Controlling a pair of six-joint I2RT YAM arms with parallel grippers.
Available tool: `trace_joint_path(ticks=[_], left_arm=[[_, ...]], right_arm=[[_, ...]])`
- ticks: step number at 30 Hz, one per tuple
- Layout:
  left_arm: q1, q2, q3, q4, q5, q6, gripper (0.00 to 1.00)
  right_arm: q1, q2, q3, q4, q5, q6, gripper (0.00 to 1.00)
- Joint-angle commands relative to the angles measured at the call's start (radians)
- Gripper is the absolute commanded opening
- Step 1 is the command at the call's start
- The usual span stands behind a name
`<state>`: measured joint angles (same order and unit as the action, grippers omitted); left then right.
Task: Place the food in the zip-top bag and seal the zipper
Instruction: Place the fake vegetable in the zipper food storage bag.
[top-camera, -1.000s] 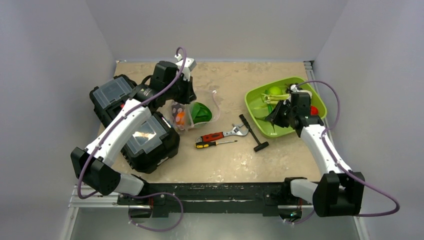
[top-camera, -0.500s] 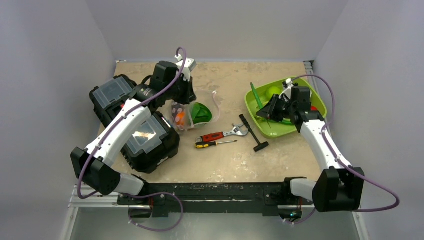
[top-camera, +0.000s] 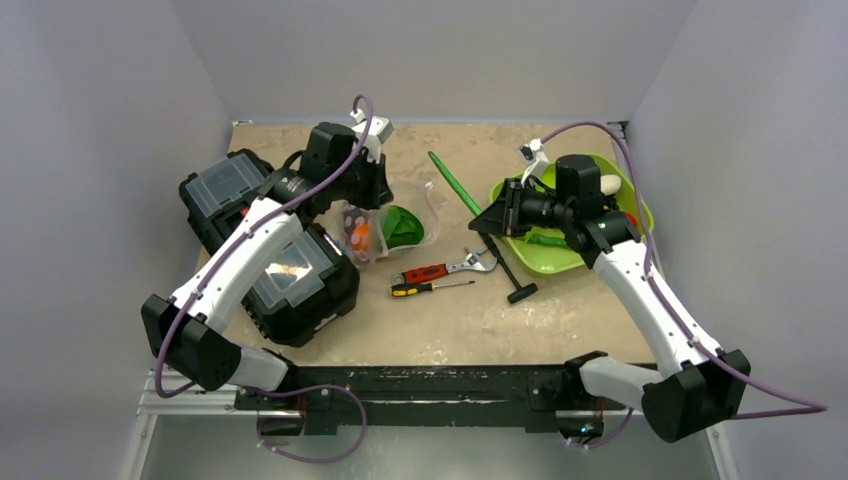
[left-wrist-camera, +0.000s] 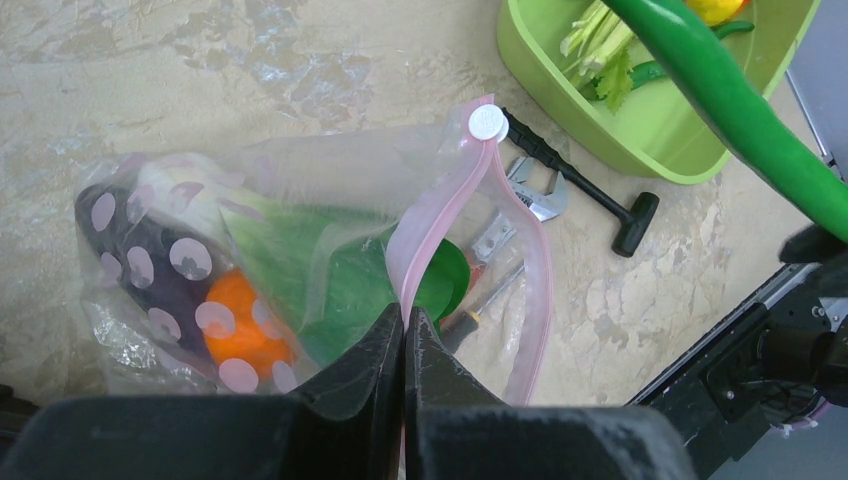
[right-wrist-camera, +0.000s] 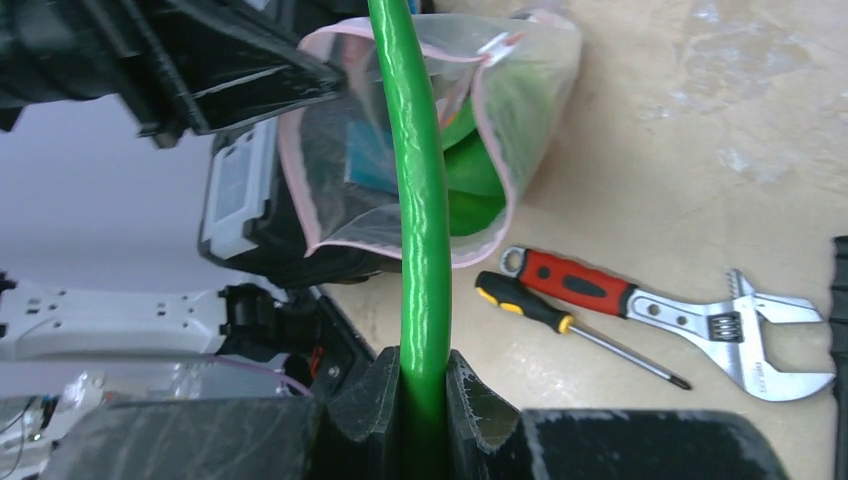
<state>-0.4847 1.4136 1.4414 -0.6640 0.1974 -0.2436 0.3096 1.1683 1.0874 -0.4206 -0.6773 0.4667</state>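
The clear zip-top bag (left-wrist-camera: 300, 210) lies on the table with its mouth held up. My left gripper (left-wrist-camera: 405, 325) is shut on its pink zipper (left-wrist-camera: 440, 220), well away from the white slider (left-wrist-camera: 485, 122). Inside the bag are an orange ball (left-wrist-camera: 235, 320), a green leaf (left-wrist-camera: 320, 270) and a dark spotted piece (left-wrist-camera: 150, 270). My right gripper (right-wrist-camera: 425, 365) is shut on a long green stalk (right-wrist-camera: 415, 180), whose far end points past the bag's open mouth (right-wrist-camera: 330, 100). From above, the stalk (top-camera: 455, 185) hangs in the air between the bag (top-camera: 395, 225) and the lime-green tray (top-camera: 545, 258).
A red-handled wrench (top-camera: 445, 268), a screwdriver (top-camera: 430, 288) and a black T-handle tool (top-camera: 508, 265) lie between the bag and the tray. Two black boxes (top-camera: 300, 280) (top-camera: 225, 190) stand on the left. More food sits in the tray (left-wrist-camera: 640, 140).
My right arm has lifted the green stalk out of the tray and carried it left toward the bag. The left arm and the bag have stayed put.
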Motion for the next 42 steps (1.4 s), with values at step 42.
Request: trace_joint_path(ticks=[42], left_arm=[[-0.066, -0.064, -0.023, 0.082, 0.064, 0.021, 0.00]], right_arm=[[0.269, 0.488, 0.356, -0.045, -0.023, 0.190, 0.07]])
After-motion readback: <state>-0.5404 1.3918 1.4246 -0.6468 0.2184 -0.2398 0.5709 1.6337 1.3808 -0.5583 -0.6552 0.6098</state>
